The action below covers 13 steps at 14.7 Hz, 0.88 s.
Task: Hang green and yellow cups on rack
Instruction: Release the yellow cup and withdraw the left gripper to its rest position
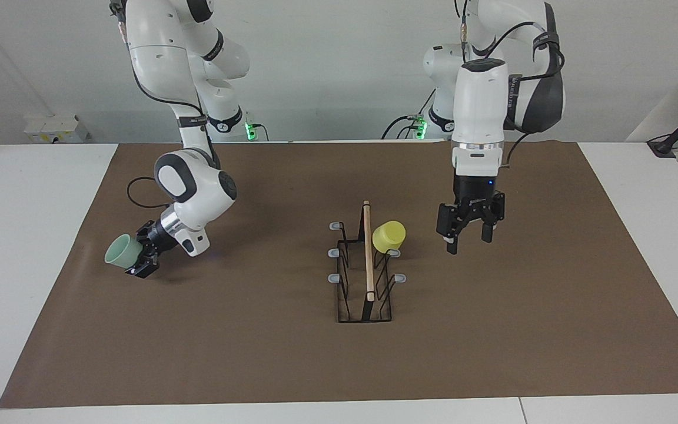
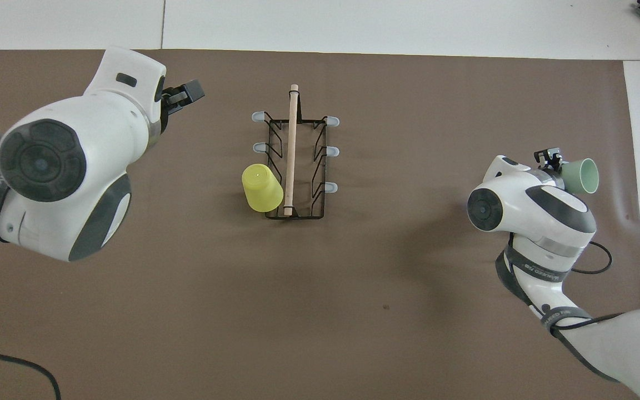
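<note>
My right hand (image 1: 139,259) clamped on green cup (image 1: 120,252), cup on its side, mouth pointing away from rack (image 1: 366,271), low over brown mat (image 1: 256,353) on tabletop (image 1: 39,235), well apart from rack toward right arm's end. Yellow cup (image 1: 388,235) hangs upside down, tilted, on rack prong nearest robots, on left arm's side of wooden rod (image 1: 368,253). Rack stands mid-mat. My left hand (image 1: 468,240) fingers spread, holding nothing, hangs over mat just beside rack, toward left arm's end.
</note>
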### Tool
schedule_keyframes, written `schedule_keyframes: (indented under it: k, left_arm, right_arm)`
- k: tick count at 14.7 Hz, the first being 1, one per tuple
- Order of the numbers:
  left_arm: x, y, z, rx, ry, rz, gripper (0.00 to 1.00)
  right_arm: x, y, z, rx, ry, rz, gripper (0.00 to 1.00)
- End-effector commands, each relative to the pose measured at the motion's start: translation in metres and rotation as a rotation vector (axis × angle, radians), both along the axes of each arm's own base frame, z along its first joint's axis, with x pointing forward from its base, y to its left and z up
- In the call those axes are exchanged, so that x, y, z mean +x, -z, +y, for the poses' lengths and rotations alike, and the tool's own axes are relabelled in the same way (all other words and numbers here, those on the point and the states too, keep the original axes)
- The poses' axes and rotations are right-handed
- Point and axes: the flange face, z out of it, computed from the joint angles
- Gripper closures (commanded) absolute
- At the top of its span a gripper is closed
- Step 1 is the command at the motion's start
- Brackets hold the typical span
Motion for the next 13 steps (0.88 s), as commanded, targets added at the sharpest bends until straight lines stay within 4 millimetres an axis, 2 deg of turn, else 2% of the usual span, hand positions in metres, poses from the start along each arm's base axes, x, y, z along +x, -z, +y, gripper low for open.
schedule_keyframes:
  k: [1, 4, 6, 7, 9, 11, 13]
  left_arm:
    - [0.003, -0.016, 0.033, 0.043, 0.099, 0.087, 0.00]
    - [-0.004, -0.027, 0.070, 0.067, 0.183, 0.167, 0.00]
    - [-0.010, -0.032, 0.089, 0.089, 0.257, 0.212, 0.00]
    - [-0.012, -0.032, 0.102, 0.109, 0.283, 0.244, 0.00]
    - [-0.021, -0.037, 0.119, 0.142, 0.342, 0.292, 0.00]
    - [-0.029, -0.042, 0.137, 0.109, 0.375, 0.340, 0.00]
    - [-0.032, -0.054, 0.152, 0.074, 0.391, 0.363, 0.00]
  right_arm:
    - [-0.005, -0.032, 0.002, 0.142, 0.111, -0.034, 0.87]
    - [-0.001, -0.064, 0.009, 0.384, 0.280, -0.038, 0.87]
    - [0.005, -0.097, 0.015, 0.474, 0.326, -0.079, 0.87]
    - [0.010, -0.116, 0.025, 0.534, 0.345, -0.108, 0.87]
    - [0.016, -0.151, 0.033, 0.673, 0.422, -0.153, 0.87]
    - [0.020, -0.171, 0.045, 0.874, 0.532, -0.177, 0.87]
    - [0.022, -0.179, 0.051, 1.045, 0.634, -0.183, 0.87]
